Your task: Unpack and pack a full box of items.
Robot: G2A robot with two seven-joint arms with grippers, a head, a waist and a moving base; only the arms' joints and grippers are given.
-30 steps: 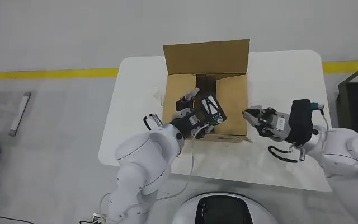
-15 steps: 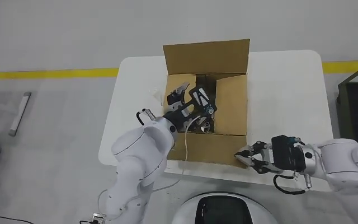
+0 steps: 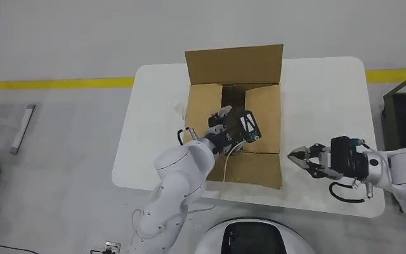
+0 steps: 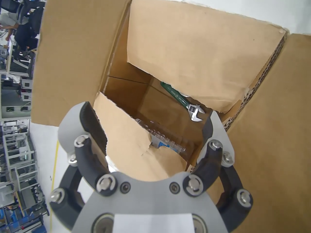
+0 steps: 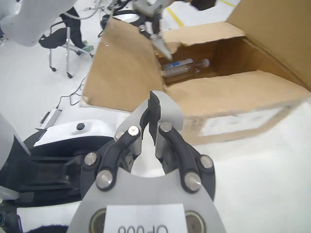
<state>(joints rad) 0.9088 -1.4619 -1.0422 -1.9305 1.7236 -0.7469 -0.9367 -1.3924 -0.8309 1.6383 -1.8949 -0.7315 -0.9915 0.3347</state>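
Note:
An open cardboard box (image 3: 254, 65) stands mid-table with its flaps up. In the left wrist view a green-handled wrench (image 4: 182, 101) and a clear plastic bottle (image 4: 167, 142) lie inside the box (image 4: 194, 49). My left gripper (image 3: 229, 120) hangs over the box opening, open and empty (image 4: 150, 124), one finger beside a torn flap. My right gripper (image 3: 298, 155) is over the table just off the box's front right corner, shut on nothing (image 5: 153, 99). From that side the bottle (image 5: 184, 66) shows under the left gripper (image 5: 160, 43).
The white table (image 3: 323, 89) has bare room right of the box and a strip to its left. A yellow floor line (image 3: 63, 82) runs behind the table. A dark bin (image 3: 396, 111) stands off the table's right edge.
My left gripper has shifted right, over the box opening. My right gripper dropped from beside the box to its front corner, then drew back to the right.

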